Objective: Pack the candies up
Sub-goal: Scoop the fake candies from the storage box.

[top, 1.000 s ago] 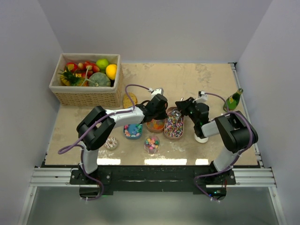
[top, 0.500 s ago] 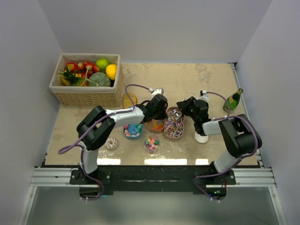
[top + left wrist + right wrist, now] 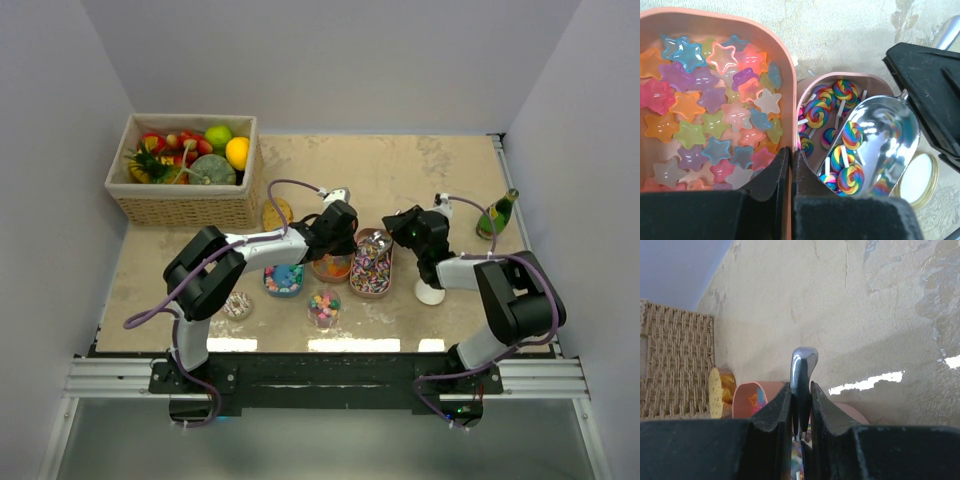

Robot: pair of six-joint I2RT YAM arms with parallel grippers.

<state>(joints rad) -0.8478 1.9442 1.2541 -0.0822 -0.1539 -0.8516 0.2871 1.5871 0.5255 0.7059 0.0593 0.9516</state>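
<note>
Blue tub (image 3: 283,280) of mixed sweets, a clear jar (image 3: 323,308) of pastel ball candies and a sprinkled donut (image 3: 237,304) stand in a row on the near-left side of the lollipop tray (image 3: 826,77), closest to the arm bases. That makes two small containers.

Two pink oval trays sit side by side. The lollipop tray holds swirled lollipops (image 3: 817,111), and the star tray (image 3: 790,85), touching its left side, is heaped with translucent star candies (image 3: 715,107). The left gripper (image 3: 790,175) is pinched fully closed on the star tray's wall where it meets the lollipop tray, and seems to be steadying it.

One silver scoop (image 3: 880,135) lies over the lollipop tray, carrying four or five lollipops. Its long axis runs from the bowl back and rightward to its handle (image 3: 803,365). The right gripper (image 3: 801,405) is clamped narrowly on that handle. The load is on the right arm, so the coming move probably swings the scoop toward the near-left containers.

One gold-rimmed lid (image 3: 918,172) lies just right of the lollipop tray. Farther off on the counter are one green bottle (image 3: 497,212) to the far right and one woven basket (image 3: 185,205) of fruit to the far left.
</note>
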